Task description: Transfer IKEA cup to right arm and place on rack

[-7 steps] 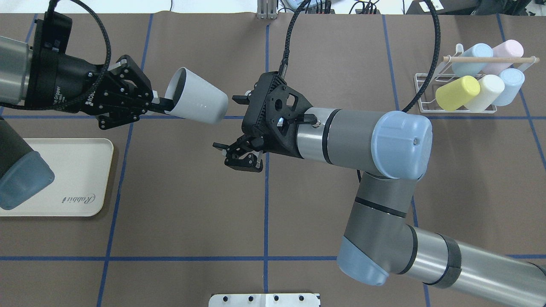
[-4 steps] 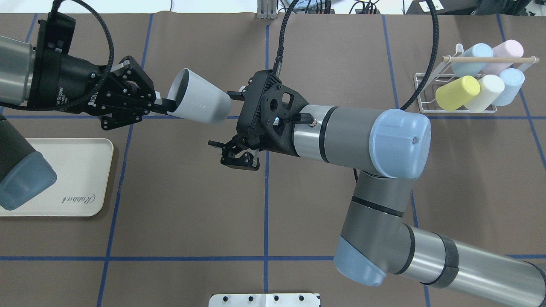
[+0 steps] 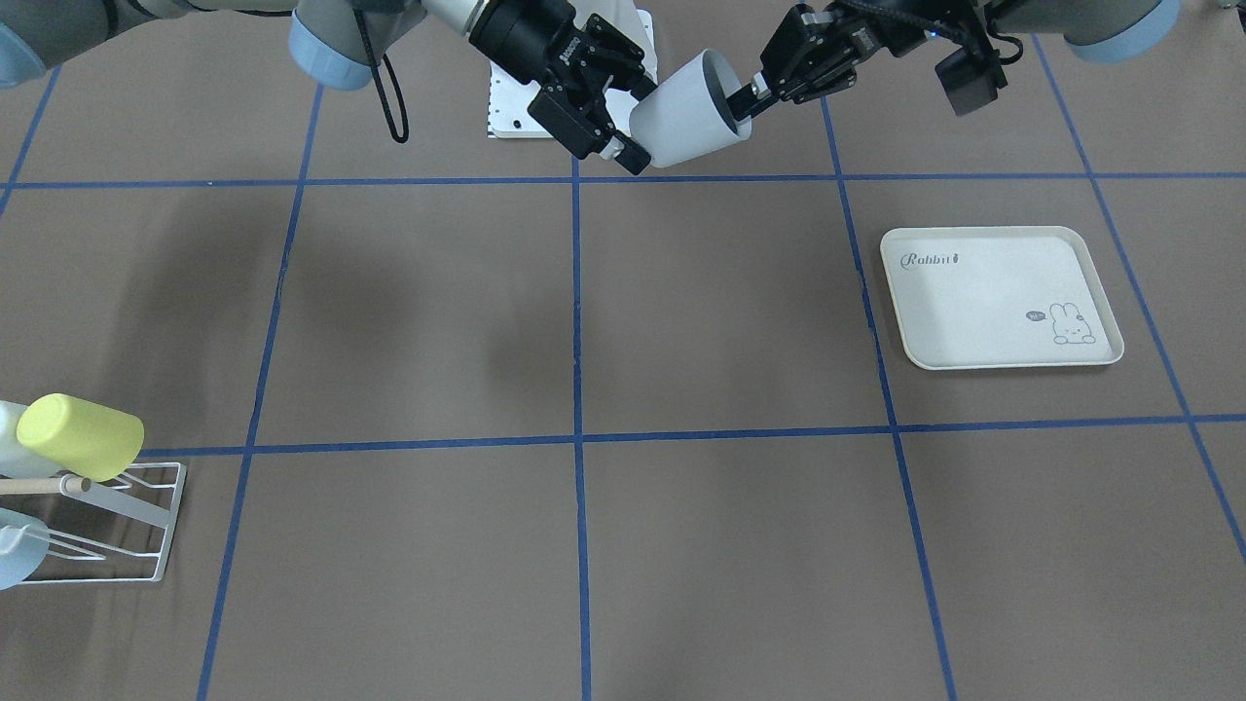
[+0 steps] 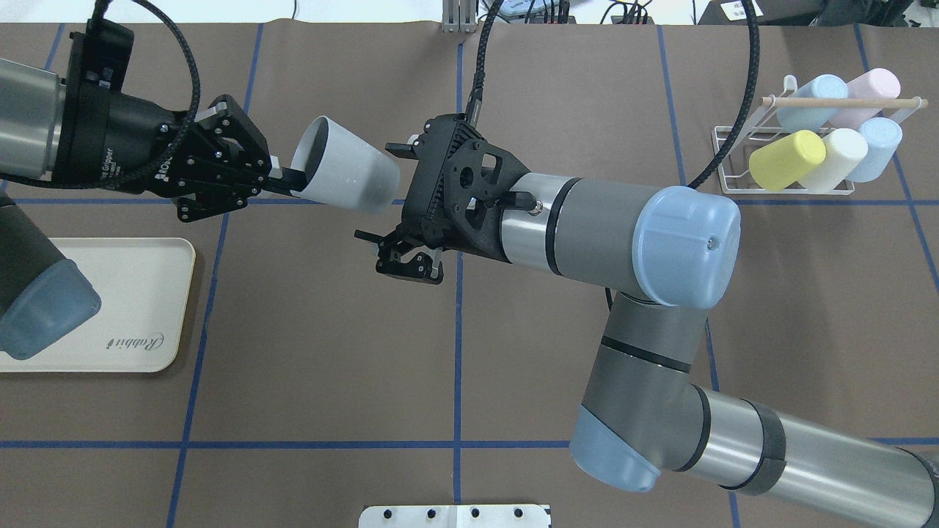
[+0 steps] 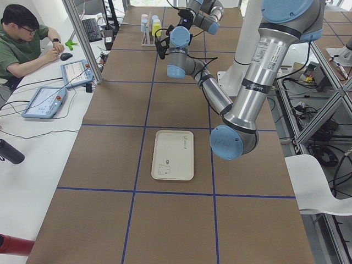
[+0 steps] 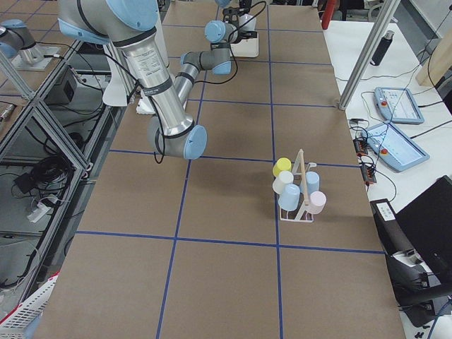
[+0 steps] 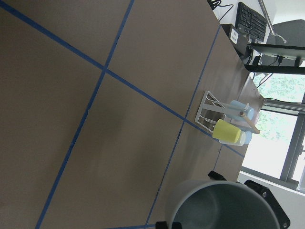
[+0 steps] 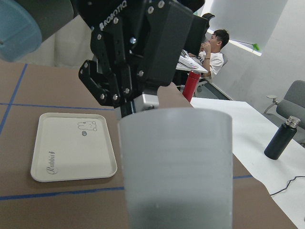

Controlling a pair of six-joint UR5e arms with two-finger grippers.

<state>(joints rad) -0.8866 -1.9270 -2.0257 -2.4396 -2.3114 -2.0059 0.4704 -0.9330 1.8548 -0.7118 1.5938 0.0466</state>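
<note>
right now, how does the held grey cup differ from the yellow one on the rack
The pale grey tapered cup is pinched by its rim in the left pincer, in mid-air; the yellow tapered cup sits on the white wire rack. Grey versus yellow. Both are tilted.

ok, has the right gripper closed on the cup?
No, the right gripper has its fingers spread wide at the base of the cup, and only the left gripper pinches its rim.
</note>
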